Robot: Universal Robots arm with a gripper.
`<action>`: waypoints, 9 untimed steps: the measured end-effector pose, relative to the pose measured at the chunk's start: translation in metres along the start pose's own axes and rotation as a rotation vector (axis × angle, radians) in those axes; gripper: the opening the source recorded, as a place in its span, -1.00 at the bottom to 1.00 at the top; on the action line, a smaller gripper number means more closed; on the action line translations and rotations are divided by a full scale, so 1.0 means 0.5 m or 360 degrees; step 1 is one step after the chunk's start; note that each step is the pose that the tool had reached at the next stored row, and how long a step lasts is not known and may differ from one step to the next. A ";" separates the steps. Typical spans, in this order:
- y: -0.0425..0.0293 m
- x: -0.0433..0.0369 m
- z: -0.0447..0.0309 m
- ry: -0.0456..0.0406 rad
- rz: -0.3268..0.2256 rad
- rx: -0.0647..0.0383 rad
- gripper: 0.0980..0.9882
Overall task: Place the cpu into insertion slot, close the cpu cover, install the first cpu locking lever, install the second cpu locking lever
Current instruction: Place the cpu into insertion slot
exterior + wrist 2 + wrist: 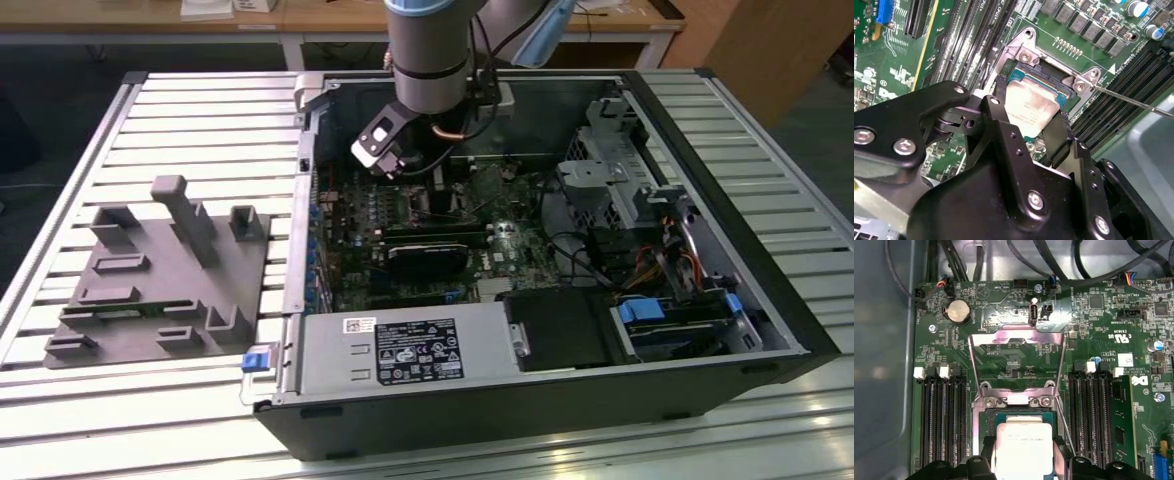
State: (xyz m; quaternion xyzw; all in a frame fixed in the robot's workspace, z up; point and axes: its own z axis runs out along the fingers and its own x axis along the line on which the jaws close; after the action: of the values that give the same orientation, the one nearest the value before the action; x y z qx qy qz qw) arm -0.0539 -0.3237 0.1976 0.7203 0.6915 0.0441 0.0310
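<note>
the first step is in hand – placing the cpu (pixel 1023 444) into the insertion slot (pixel 1040 80). the end effector (pixel 1030 112) is narrowed to the chip's width, one black finger (pixel 999 112) against each of two opposite edges of the cpu, so it reads as gripped. the slot lies directly under the fingertips, and its dark rim shows past the chip's far edge. whether the chip hangs just over the slot or is already seated, i cannot tell.

just beyond the fingertips the cpu cover (pixel 1016 335) is swung open and lies back over the motherboard (pixel 1004 305), clear of the slot. a thin wire lever (pixel 1134 101) runs out past one finger, unlatched. long black memory slots (pixel 944 425) flank the end effector on both sides.

as a judgement, the step calls for the chip sitting flat and square in the rim – no corner riding up – with the fingers kept clear of the open cover's hinge.
</note>
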 end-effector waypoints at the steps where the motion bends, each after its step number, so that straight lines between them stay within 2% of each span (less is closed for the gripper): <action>1: -0.001 0.001 0.001 0.0000 0.0001 0.0000 0.00; 9: -0.002 0.003 0.007 0.0004 0.0001 0.0000 0.00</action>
State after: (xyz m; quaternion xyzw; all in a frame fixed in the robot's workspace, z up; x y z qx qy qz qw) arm -0.0543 -0.3222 0.1939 0.7206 0.6912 0.0449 0.0299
